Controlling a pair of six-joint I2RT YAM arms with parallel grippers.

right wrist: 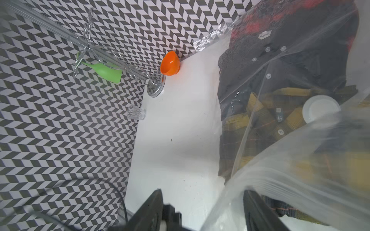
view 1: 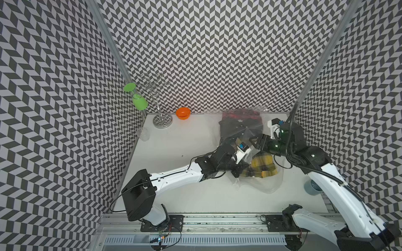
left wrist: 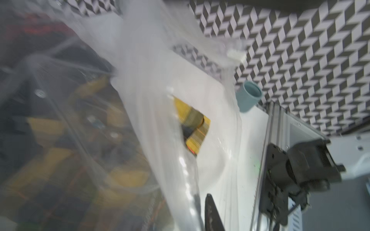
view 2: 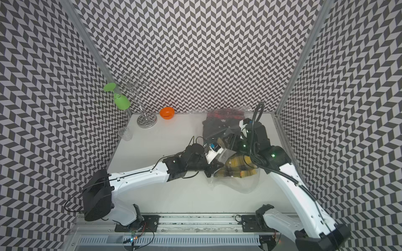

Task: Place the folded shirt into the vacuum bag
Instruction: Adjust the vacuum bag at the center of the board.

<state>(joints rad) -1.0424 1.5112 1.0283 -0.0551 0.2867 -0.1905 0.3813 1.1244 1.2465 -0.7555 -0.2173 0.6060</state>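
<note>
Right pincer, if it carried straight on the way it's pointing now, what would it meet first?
Most likely the vacuum bag: its loose clear film drapes over one finger of the open right pincer. Past that edge lies bare white table, though depth is unclear.

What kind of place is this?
Probably a robotics lab test cell: left arm and right arm bolted to an aluminium rail, chevron-patterned walls boxing in a white table, props like an orange bowl.

Shirt label [right wrist: 264,35] — script unreadable
</note>
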